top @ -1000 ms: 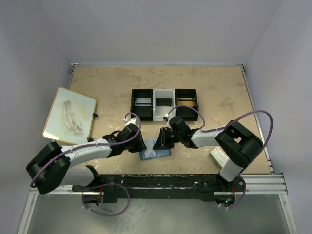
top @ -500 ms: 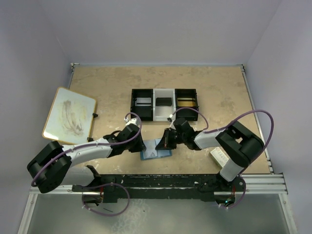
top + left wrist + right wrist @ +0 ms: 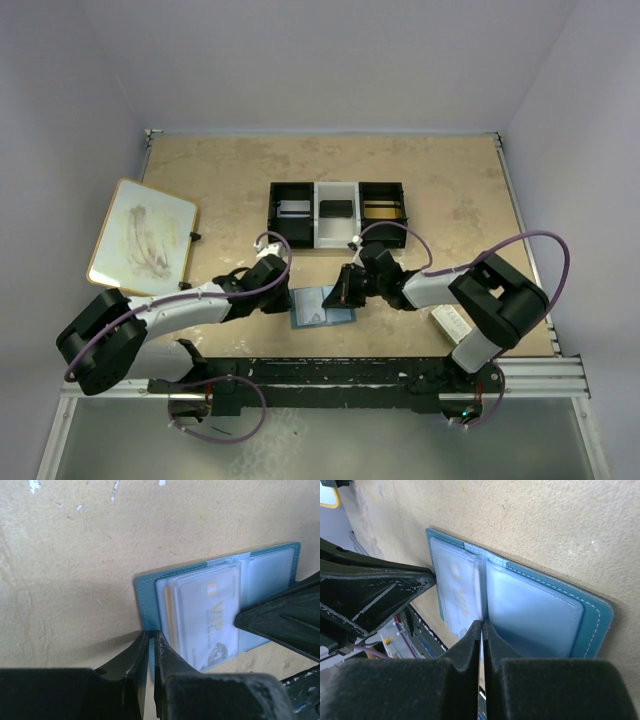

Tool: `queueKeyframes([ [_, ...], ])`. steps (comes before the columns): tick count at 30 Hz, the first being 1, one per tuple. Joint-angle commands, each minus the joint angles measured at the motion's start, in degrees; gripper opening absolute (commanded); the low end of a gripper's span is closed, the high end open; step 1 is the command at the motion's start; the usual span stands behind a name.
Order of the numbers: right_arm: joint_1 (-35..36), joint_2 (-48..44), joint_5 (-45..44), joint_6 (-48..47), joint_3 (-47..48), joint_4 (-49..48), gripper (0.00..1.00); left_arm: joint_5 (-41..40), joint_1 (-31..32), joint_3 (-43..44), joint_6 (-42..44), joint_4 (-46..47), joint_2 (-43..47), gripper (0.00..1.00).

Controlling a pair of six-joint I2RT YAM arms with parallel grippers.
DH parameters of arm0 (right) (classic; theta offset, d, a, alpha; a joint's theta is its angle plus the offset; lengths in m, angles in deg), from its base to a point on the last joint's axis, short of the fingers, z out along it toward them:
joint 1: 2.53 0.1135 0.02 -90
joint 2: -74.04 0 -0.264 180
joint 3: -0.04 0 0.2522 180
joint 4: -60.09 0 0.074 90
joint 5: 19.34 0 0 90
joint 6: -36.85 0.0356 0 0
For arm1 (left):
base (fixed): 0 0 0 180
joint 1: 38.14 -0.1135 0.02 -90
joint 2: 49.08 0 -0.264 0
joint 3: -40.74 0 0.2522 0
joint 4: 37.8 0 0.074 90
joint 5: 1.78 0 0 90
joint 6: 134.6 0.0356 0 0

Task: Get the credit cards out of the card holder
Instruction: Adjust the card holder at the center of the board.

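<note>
The blue card holder (image 3: 323, 306) lies open on the table between my two arms. My left gripper (image 3: 288, 300) is at its left edge; in the left wrist view the jaws (image 3: 151, 632) are shut on the blue cover (image 3: 145, 595). A pale grey-white credit card (image 3: 210, 615) marked VIP sits in the left pocket, with a gold-yellow card's edge (image 3: 170, 615) behind it. My right gripper (image 3: 347, 292) is at the centre fold. Its jaws (image 3: 481, 622) are shut on a thin pale edge of that card (image 3: 457, 590), next to the empty lighter blue pocket (image 3: 535, 615).
A black-and-white compartment tray (image 3: 337, 212) stands behind the card holder. A white board with a yellow rim (image 3: 142, 237) lies at the left. A white box with red print (image 3: 450, 322) sits by the right arm's base, near the front rail.
Both grippers have closed, the left on the card holder's edge and the right at the fold. The right gripper has shifted slightly to the right.
</note>
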Motion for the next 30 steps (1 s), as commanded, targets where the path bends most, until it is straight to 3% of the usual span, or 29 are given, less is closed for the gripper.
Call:
queueKeyframes([
  [1, -0.51, -1.77, -2.41, 0.92, -0.39, 1.77, 0.04, -3.24, 0.09, 2.29, 1.38, -3.07, 2.60, 0.08],
  [7, -1.30, 0.96, -3.52, 2.01, -0.80, 3.56, 0.13, -2.81, 0.09, 2.30, -0.20, -0.79, 7.16, 0.17],
  [12, -1.43, -0.95, -7.98, -0.25, 0.64, 8.63, 0.32, -2.08, 0.11, 2.76, -0.42, -0.20, 6.11, 0.17],
  [20, -1.44, -0.73, -6.58, 1.12, -0.43, 7.32, 0.11, 0.29, 0.09, 3.26, -0.43, 2.65, 4.67, 0.17],
  [30, -1.35, -5.20, -7.61, -2.27, 0.93, 5.52, 0.22, -1.14, 0.09, 3.42, -0.75, 1.77, 5.53, 0.17],
])
